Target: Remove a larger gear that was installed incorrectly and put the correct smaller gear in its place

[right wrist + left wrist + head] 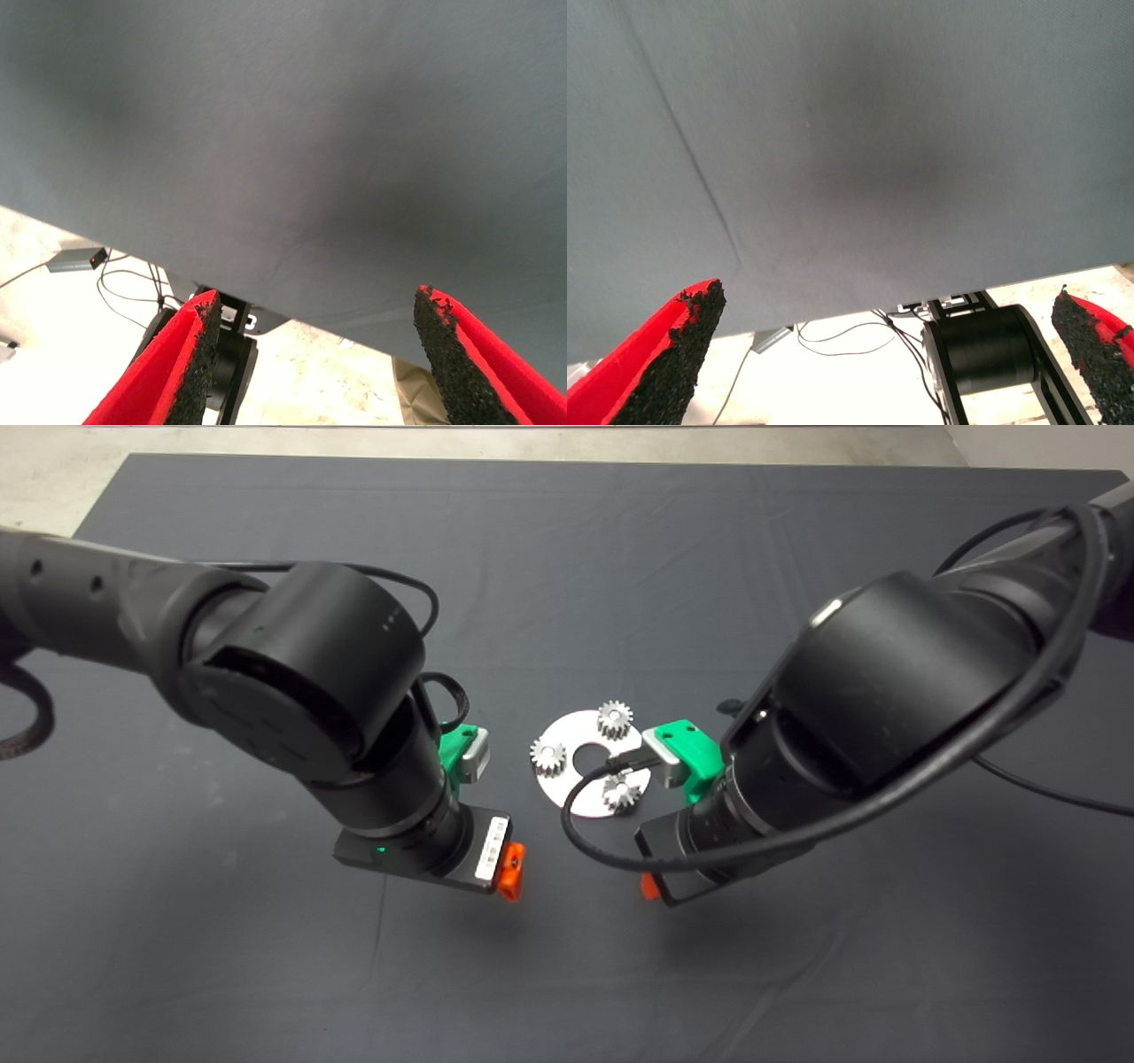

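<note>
— Three gears sat on a round silver plate near the middle of the dark mat, didn't they?

— They did. One fine-toothed gear stood toward the far edge of the plate, a second toward the left edge, and the third toward the near edge. That third one looked to have deeper, star-like teeth, so it was likely the larger gear, though a black cable crossed part of it.

— And a spare smaller gear?

— None could be made out apart from the plate.

— Where were the arms?

— Both reached in over the middle of the mat. The left gripper hung just left of the plate, its red fingers spread wide with nothing between them. The right gripper hung just right of the plate, its fingers also parted and empty.

— What did the wrist cameras show?

— Bare mat, its edge, and pale floor with cables beyond.
</note>
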Motion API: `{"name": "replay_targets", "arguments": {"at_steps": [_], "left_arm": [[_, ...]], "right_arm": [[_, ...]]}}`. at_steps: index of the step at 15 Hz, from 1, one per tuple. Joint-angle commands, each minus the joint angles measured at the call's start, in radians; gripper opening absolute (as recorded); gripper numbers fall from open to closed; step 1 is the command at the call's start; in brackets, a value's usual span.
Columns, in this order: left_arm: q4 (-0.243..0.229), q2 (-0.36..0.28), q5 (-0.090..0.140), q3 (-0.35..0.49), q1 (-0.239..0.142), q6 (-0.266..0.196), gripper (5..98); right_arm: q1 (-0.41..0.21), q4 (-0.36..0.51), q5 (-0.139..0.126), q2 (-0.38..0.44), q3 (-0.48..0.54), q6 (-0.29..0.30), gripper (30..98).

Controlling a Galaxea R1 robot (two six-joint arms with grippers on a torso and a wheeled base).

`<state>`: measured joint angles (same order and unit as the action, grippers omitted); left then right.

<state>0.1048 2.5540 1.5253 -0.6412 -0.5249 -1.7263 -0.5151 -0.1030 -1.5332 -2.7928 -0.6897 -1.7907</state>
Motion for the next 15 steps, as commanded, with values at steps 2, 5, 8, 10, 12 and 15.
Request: {"name": "replay_targets", "arguments": {"at_steps": [2,5,8,10,12,15], "left_arm": [[-0.013,-0.013,0.044,0.109,-0.023,-0.096,93.8],[-0.013,-0.031,0.042,0.153,-0.023,-0.131,93.8],[-0.013,-0.034,0.042,0.205,-0.023,-0.186,93.8],[-0.013,-0.036,0.042,0.259,-0.023,-0.240,93.8],[-0.037,-0.034,0.044,0.275,-0.023,-0.271,93.8],[-0.048,-0.030,0.039,0.278,-0.023,-0.274,93.8]], "right_arm": [[-0.023,0.029,-0.125,-0.023,0.094,-0.094,58.4],[-0.023,0.029,-0.125,-0.021,0.154,-0.156,58.4],[-0.023,0.029,-0.125,-0.025,0.212,-0.216,58.4],[-0.023,0.029,-0.125,-0.028,0.260,-0.267,58.4],[-0.023,0.031,-0.125,-0.028,0.296,-0.308,58.4],[-0.023,0.031,-0.117,-0.047,0.331,-0.364,58.4]]}}
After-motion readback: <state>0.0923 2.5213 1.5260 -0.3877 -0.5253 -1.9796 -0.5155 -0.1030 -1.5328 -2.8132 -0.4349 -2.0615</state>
